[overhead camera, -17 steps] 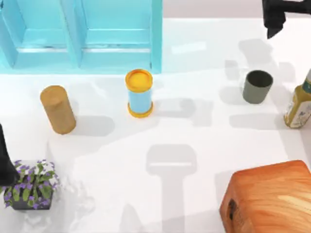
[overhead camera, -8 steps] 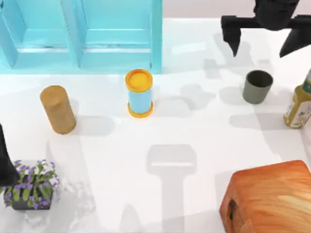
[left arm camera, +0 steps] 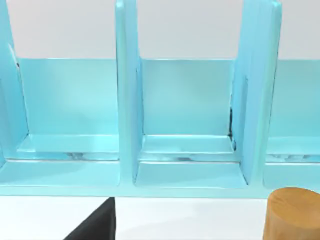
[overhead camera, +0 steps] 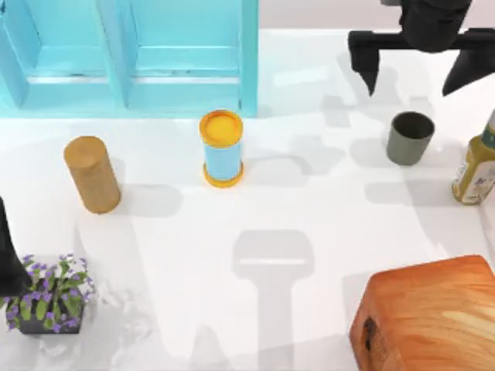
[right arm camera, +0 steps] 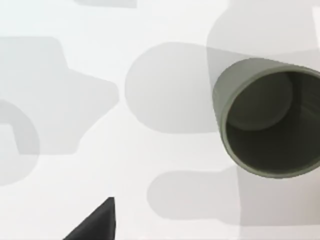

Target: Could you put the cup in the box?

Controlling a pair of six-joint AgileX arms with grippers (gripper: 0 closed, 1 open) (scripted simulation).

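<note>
Right gripper (overhead camera: 421, 66) hangs by the table's (overhead camera: 309, 232) far right edge, its 2 fingers spread wide, above and apart from the upright cup (overhead camera: 409, 137). Left arm (overhead camera: 9, 255) sits parked at the near-left edge.

Black two-finger right gripper (overhead camera: 418, 68) at one o'clock, fingers spread wide, pointing down. Black left arm (overhead camera: 9, 255) parked at eight o'clock.
</note>
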